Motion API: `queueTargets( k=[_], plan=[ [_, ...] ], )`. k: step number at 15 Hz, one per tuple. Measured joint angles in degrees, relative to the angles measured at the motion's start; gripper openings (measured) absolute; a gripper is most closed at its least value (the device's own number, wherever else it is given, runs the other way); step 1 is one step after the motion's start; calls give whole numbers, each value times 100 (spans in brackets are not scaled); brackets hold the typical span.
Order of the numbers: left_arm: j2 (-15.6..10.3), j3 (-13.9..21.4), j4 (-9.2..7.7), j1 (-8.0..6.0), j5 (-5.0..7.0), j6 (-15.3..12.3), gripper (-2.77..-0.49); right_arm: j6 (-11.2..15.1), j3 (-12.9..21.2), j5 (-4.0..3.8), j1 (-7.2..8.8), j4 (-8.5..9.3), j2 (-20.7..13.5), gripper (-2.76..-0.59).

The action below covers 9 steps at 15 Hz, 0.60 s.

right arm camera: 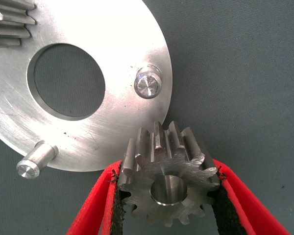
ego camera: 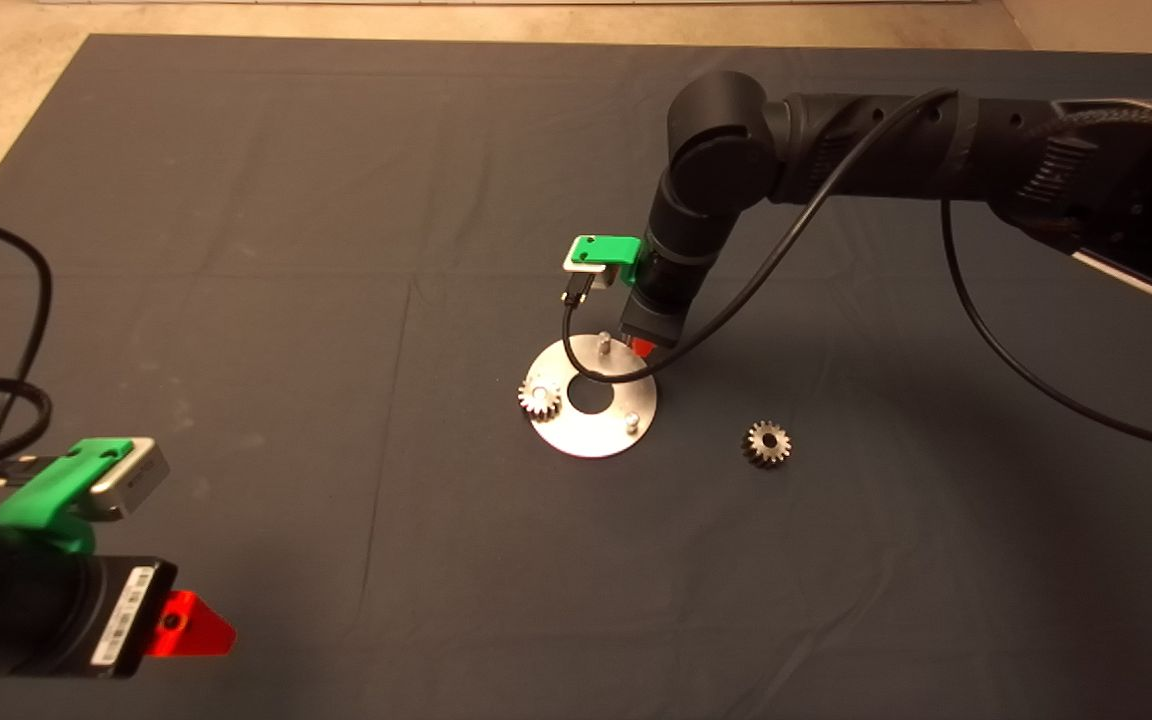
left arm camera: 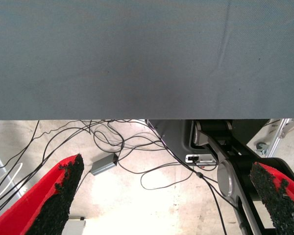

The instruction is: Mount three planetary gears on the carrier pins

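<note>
While poised over the disc's edge: right claw (right arm camera: pixel 169 196), clamped on one gear.
Gears, counted: three planetary gears.
Held gear (right arm camera: pixel 169 178): pinched between the two red fingers (right arm camera: pixel 95 205), centre hole facing up, just outside the disc rim.
Seated gear (ego camera: pixel 540 397): on the pin across the disc from the right claw, its teeth showing at the corner of the right wrist view.
Loose gear (ego camera: pixel 767 443): flat on the dark mat (ego camera: pixel 236 250) of the counter, well apart from the right claw, on the side away from the disc.
Carrier pins, counted: three; two bare (right arm camera: pixel 148 84) (right arm camera: pixel 35 161), one under the seated gear.
Disc (right arm camera: pixel 108 132): flat on the mat, large centre hole, right beside the held gear.
Left claw (left arm camera: pixel 161 196): parked at the mat's near corner, fingers spread wide, gripping nothing.
</note>
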Motion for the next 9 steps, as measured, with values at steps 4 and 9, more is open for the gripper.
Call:
queueTargets(
  k=[4, 9],
  plan=[
    [0, 0, 0, 2, 0, 0, -80, 4, -279, 66, 0, 20, 111, -231],
    [0, 0, 0, 0, 0, 0, -80, 4, -439, 143, 0, 21, 233, -231]
  ],
)
